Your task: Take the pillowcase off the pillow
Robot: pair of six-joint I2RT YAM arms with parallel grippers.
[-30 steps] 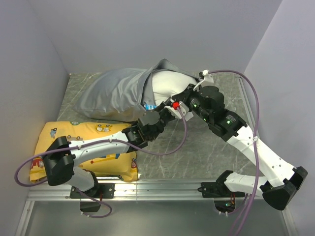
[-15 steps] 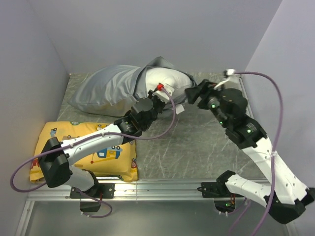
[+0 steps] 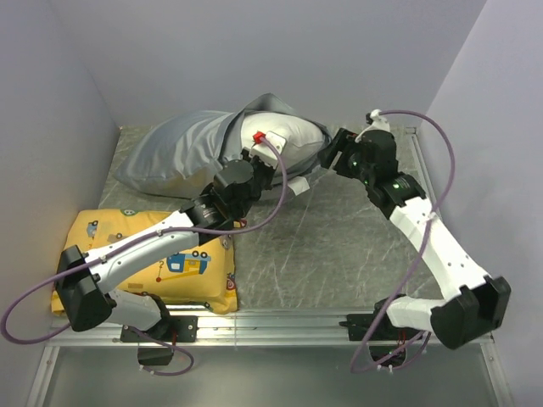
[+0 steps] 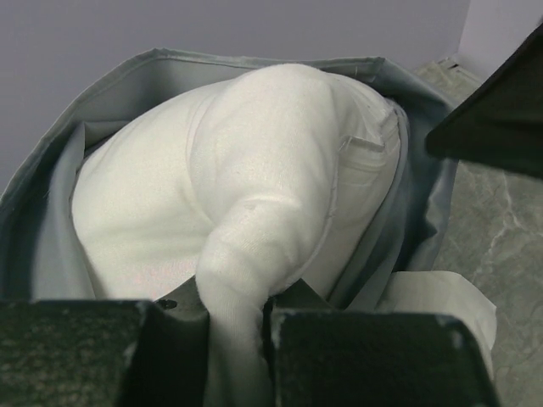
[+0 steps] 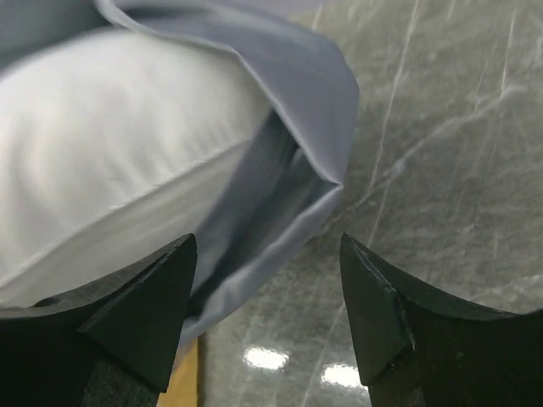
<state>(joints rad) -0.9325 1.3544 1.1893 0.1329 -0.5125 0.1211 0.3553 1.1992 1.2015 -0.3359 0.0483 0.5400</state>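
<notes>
Left gripper pinches fold of white pillow. Right gripper spread wide, holds nothing, just beside pillow's bare end, at loose pillowcase rim. Pillowcase covers pillow's other end. Pillow's bare end is held up above surface. To do well: right gripper should grab grey rim only, no white. Left gripper should hold tight. Pull apart slowly.

Robot lab cell: bare walls, marbled table.
</notes>
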